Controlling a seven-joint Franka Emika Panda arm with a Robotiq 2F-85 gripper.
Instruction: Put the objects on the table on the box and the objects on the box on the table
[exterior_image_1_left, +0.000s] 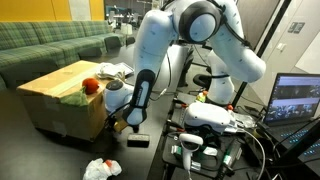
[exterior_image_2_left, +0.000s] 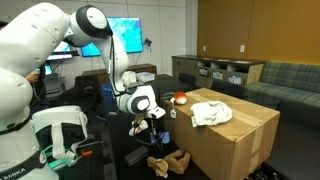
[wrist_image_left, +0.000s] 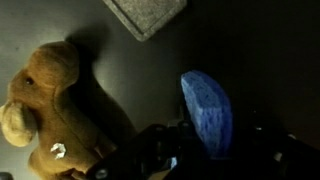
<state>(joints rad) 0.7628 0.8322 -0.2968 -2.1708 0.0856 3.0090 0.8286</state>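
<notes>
Blue, foam-looking block (wrist_image_left: 205, 108): low at the table (wrist_image_left: 200, 45), in the strip along the box's (exterior_image_2_left: 235, 135) side wall, not on the box top. In the wrist view its long axis runs from the claw upward and a little left. The rounded free end points away from the claw, toward a thick grey eraser-like item (wrist_image_left: 145, 14) at the top edge of that view. Too dark to tell whether the block rests on the table or hangs just clear of it.

Claw (wrist_image_left: 205, 152): drawn in nearly closed on the block's lower end, block between the jaws, nothing else in it.

Step in hand, my reading: pickup of a table item, grip made, lift not yet done. The next move calls for a straight rise above the box's top edge. Then across and down onto a bare part of the top, clear of the white cloth (exterior_image_2_left: 210, 113) and the red item (exterior_image_2_left: 180, 97) there.

Apart from the block: brown plush animal (wrist_image_left: 45, 95) on the table, untouched. Cloth and red item are yet to go to the table.
</notes>
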